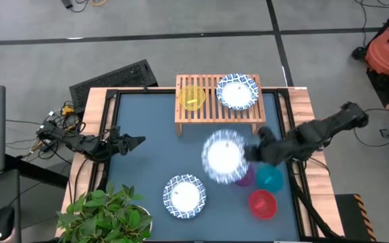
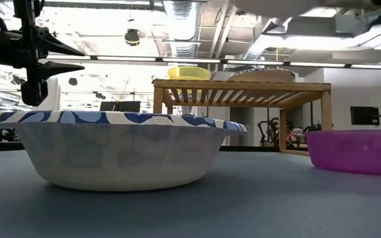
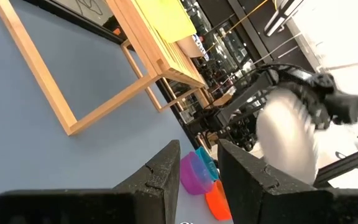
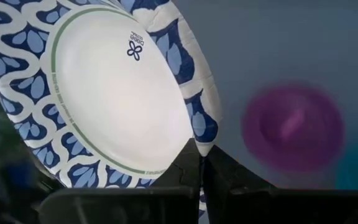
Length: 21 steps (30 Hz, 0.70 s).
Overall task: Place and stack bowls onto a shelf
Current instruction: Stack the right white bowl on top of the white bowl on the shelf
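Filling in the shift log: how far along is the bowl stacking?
Done: a yellow bowl and one patterned bowl sit on the shelf. In hand: the right hand is shut on the rim of a second patterned bowl, lifted off the table. Left: a third patterned bowl plus the purple, teal and red bowls. The left hand waits, open.

Shelf (image 1: 218, 111): light wood, slatted top, short legs, set at the table's far edge. On it a yellow bowl (image 1: 192, 97) at its left end and a patterned bowl (image 1: 237, 91) at its right, both upright.

A second patterned bowl (image 1: 184, 196) is seated upright on the table near the front.

A third patterned bowl (image 4: 98, 93) is held lifted off the table by its rim, blue-and-white border, white centre.

Purple bowl (image 4: 293, 127), teal bowl (image 1: 270, 177) and red bowl (image 1: 263, 204) are clustered front right.
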Motion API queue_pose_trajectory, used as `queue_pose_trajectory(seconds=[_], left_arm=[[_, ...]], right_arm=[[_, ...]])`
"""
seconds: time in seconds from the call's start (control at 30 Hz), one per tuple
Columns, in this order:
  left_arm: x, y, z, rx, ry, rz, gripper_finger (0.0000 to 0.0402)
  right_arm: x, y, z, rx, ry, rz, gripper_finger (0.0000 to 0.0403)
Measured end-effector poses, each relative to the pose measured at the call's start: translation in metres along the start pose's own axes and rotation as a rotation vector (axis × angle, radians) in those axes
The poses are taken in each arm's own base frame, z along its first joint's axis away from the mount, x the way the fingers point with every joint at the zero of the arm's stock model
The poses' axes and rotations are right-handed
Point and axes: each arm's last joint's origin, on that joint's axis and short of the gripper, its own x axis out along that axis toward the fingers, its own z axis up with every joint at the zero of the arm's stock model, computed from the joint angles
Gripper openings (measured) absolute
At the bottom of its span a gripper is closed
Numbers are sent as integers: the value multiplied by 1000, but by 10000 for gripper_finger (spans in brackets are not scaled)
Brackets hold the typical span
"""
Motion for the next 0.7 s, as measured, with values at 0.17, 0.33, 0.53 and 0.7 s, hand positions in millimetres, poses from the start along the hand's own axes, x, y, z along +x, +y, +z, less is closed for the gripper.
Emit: queue_pose_trajectory(seconds=[0.17, 0.33, 0.53, 0.7], left_arm=[[0, 0, 0, 0, 0, 0, 94], [0, 0, 0, -9, 0, 0, 94], [0, 0, 0, -9, 0, 0, 94], [0, 0, 0, -4, -15, 10, 94]], right_arm=[[-31, -11, 46, 20, -178, 96, 24], [-51, -30, 91, 61, -361, 74, 24], [-65, -51, 129, 121, -480, 8, 24], [-64, -60, 156, 148, -477, -26, 24]])
